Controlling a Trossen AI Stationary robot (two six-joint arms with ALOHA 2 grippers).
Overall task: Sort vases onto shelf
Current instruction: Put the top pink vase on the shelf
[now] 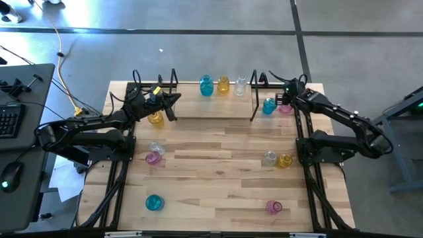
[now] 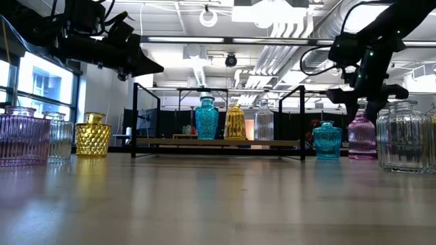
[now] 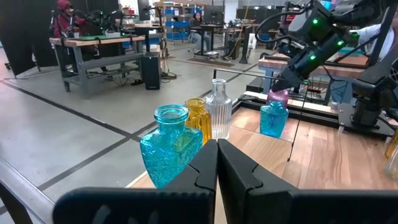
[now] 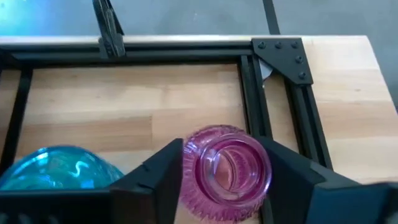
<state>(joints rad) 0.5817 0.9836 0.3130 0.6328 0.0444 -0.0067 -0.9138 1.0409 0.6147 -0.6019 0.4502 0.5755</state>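
Note:
The black shelf (image 1: 253,99) stands at the table's far edge. A teal (image 1: 206,86), a yellow (image 1: 223,84) and a clear vase (image 1: 240,86) stand on it upright, on their bases. At its right end a pink vase (image 4: 227,171) stands on the table beside a teal one (image 1: 268,106). My right gripper (image 4: 227,155) slants down over the pink vase, with a finger on each side of its mouth. Shut and level, my left gripper (image 3: 217,162) hovers by the shelf's left end (image 1: 173,99) and holds nothing. My right gripper has the pink vase's mouth rim (image 4: 189,168) between its two fingers, one on each side. The fingers come slanting down from above on the table's right side. The vase stands upright with its base on the table (image 2: 362,153).
Loose vases stand about the table: yellow (image 1: 156,119) under my left arm, clear and pink (image 1: 155,155), teal (image 1: 154,202), clear and yellow (image 1: 277,159), pink (image 1: 273,207). A black rail frame (image 4: 255,93) runs close by the pink vase. People sit in the room beyond.

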